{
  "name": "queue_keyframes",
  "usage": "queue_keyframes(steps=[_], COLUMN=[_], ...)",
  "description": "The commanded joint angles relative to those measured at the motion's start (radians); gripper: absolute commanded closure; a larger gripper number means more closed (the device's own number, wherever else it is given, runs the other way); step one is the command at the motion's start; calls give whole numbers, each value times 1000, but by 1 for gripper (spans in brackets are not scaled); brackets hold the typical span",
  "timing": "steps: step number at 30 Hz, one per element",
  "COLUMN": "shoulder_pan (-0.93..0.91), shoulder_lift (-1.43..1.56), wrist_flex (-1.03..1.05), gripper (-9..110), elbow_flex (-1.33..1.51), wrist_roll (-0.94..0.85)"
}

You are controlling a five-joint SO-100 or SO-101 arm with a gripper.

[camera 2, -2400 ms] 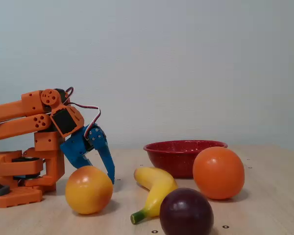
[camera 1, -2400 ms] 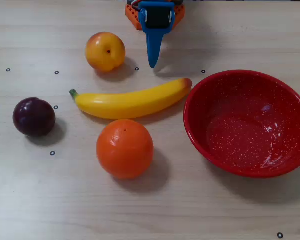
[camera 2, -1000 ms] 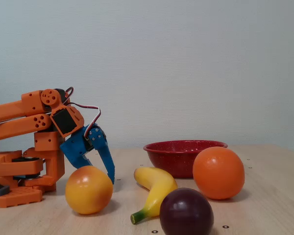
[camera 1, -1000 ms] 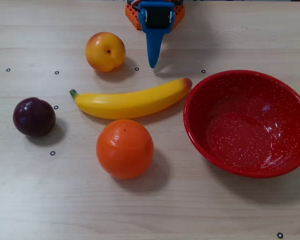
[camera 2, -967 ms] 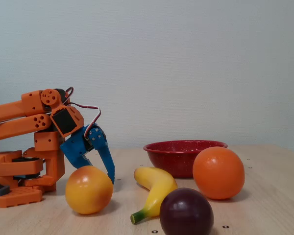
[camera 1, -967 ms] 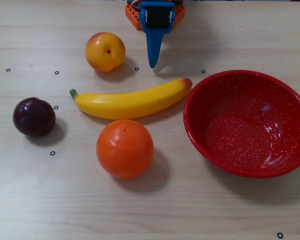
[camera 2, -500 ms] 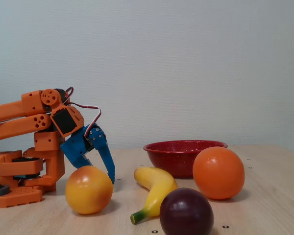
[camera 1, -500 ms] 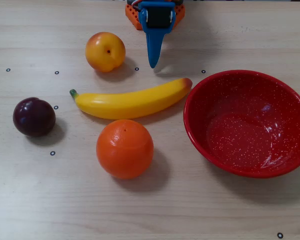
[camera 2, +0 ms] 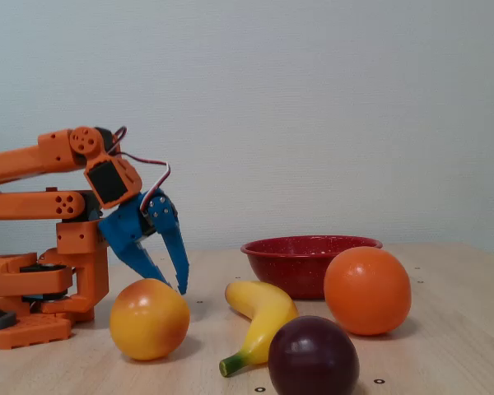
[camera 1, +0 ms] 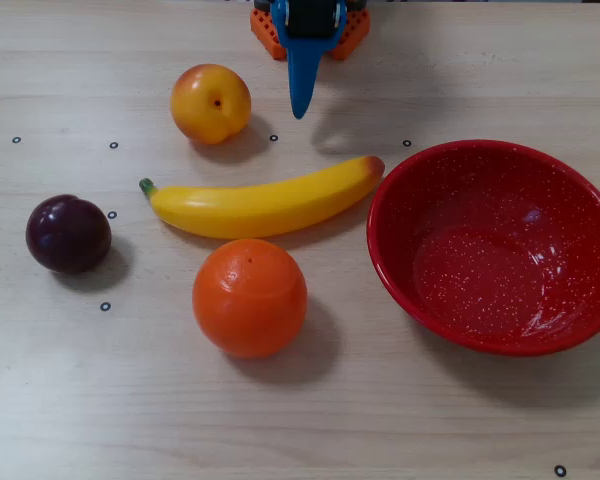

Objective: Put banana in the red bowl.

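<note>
Gripper (camera 2: 166, 284): blue fingers shut, empty, hanging low near the arm base; tip pointing down just behind the peach in the fixed view.
Banana (camera 1: 265, 203): lying flat on the table, untouched; green stem toward the plum, reddish end close against the rim of the red bowl (camera 1: 382, 235) in the overhead view.
Bowl contents: none visible; the mouth fully open from above.
Step in hand (judged): approach and grasp not yet made.
Recommended grasp: reach forward over the banana's middle, jaws set across its narrow width, lowered until the fingers straddle the body, then closed firmly; glossy plastic likely to slip if taken near either tapered end.
Recommended carry: lift clear of the bowl rim before swinging toward the bowl; long body likely to pivot if held off centre.
Peach (camera 1: 211, 102): between arm base and banana's stem half, near the gripper; risk of a nudge on the way out.
Orange (camera 1: 249, 297): just beyond the banana on the far side from the arm, close to its belly; little room for the outer finger there.
Plum (camera 1: 68, 233): well off the stem end, no obstruction.
Table (camera 1: 300, 430): pale wood-grain, small ring marks scattered.
</note>
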State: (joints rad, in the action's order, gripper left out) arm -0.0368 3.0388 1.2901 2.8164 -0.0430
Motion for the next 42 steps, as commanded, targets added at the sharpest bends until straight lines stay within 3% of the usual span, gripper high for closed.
queue_keyframes(steps=[1, 26, 38, 42], shoulder_pan=[-15, -147, -190, -210], shoulder_lift=[-57, -611, -1092, -1200], wrist_flex=[-15, -18, 158, 195], gripper=[102, 98, 96, 88], elbow_flex=[-138, -647, -1088, -1175], wrist_roll=[-37, -189, -210, -258])
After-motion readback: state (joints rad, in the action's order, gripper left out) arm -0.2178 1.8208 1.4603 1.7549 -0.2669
